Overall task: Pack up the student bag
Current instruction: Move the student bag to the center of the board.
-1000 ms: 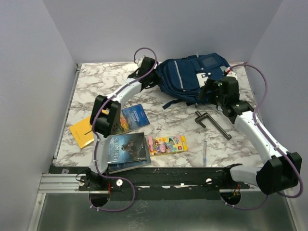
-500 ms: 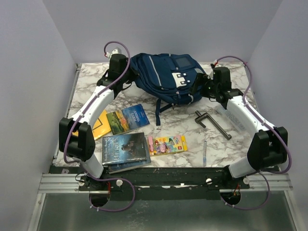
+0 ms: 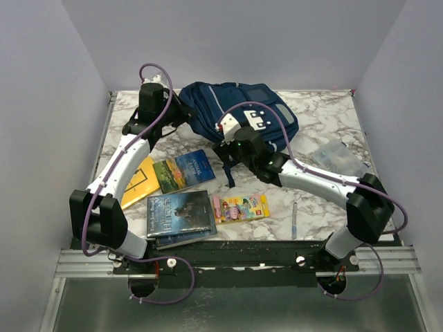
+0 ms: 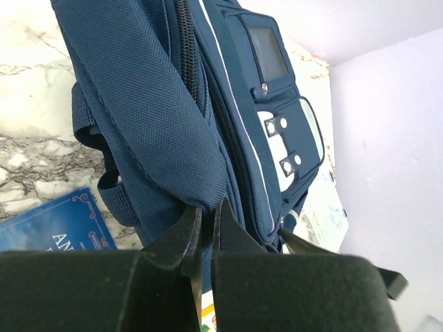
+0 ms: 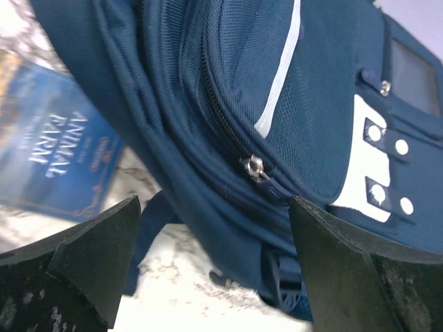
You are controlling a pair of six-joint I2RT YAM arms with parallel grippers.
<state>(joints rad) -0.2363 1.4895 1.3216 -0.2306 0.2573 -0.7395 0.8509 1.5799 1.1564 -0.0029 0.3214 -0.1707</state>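
The student bag point(image 3: 242, 111) lies front-up, long axis crosswise; my left gripper point(image 4: 205, 211) pinches its fabric, my right gripper point(image 5: 213, 202) gapes empty beside it.

The student bag point(image 3: 239, 117) is navy blue with thin pale stripes and white front patches dotted with studs. The bench point(image 3: 318, 111) beneath the bag is white marble veined in grey. In front of the bag lie a blue book point(image 3: 185, 170), a yellow notebook point(image 3: 140, 182), a dark-covered book point(image 3: 181, 213) and a pink-and-yellow pack point(image 3: 240, 207).
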